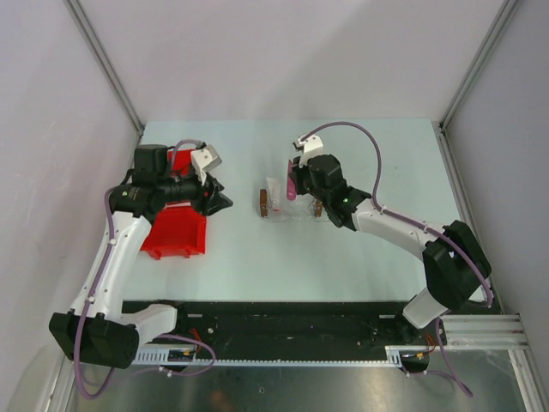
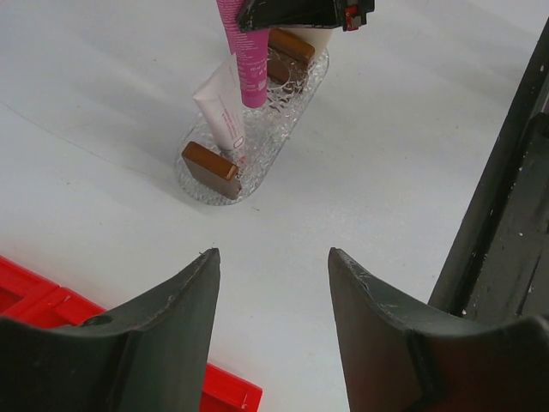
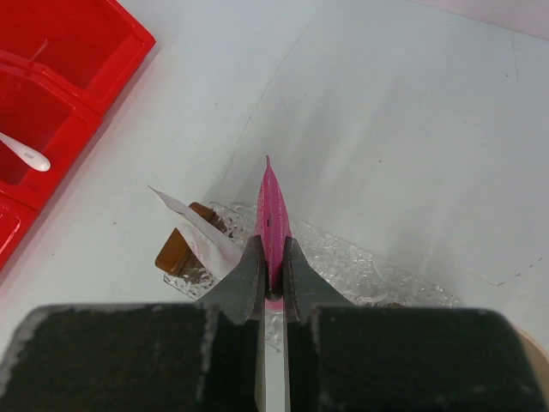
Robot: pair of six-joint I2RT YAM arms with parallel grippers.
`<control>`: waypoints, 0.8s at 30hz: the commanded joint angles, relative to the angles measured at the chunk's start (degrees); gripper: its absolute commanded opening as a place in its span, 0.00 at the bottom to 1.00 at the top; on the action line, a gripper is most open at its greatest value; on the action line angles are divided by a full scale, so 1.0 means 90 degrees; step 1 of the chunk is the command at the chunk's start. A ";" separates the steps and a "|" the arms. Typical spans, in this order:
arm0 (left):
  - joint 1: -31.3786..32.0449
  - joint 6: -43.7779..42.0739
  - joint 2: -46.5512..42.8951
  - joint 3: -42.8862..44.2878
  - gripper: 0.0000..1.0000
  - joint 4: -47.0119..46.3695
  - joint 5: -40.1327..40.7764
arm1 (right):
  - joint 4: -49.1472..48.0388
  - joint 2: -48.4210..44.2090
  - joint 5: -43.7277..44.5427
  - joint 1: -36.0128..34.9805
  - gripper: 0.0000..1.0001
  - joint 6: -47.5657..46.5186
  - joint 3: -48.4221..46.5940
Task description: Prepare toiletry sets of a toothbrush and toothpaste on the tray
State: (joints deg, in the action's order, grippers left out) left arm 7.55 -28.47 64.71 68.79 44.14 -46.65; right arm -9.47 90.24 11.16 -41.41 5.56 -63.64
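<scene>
Now | right gripper [image 3: 272, 255] clamped on pink tube [image 3: 273, 206] over tray [image 3: 377, 273] | left gripper [image 2: 273, 257] jaws apart

The worktop [image 1: 343, 257] is a pale, smooth, matte slab with a faint blue-grey cast. Two things rest directly on it: a red divided bin [image 1: 176, 236] toward the left side, and a small clear tray [image 2: 273, 137] near the middle — textured plastic, with a dark brown block [image 2: 212, 169] at each short end. Bin and tray stand well apart.
</scene>
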 commanded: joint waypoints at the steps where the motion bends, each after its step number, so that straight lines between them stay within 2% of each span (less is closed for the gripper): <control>1: 0.0001 0.0028 -0.0188 -0.0056 0.58 -0.0110 -0.0021 | -0.0549 0.0032 0.0127 -0.0067 0.00 -0.0032 -0.0068; 24: -0.0009 -0.0001 -0.0256 -0.0163 0.59 -0.0129 -0.0021 | -0.0637 0.0159 0.0137 -0.0106 0.00 -0.0169 -0.0068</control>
State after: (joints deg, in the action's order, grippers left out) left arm 7.55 -28.47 63.96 67.51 43.92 -46.63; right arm -10.66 91.53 11.38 -41.93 4.69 -63.64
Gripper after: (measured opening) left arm 0.585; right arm 0.054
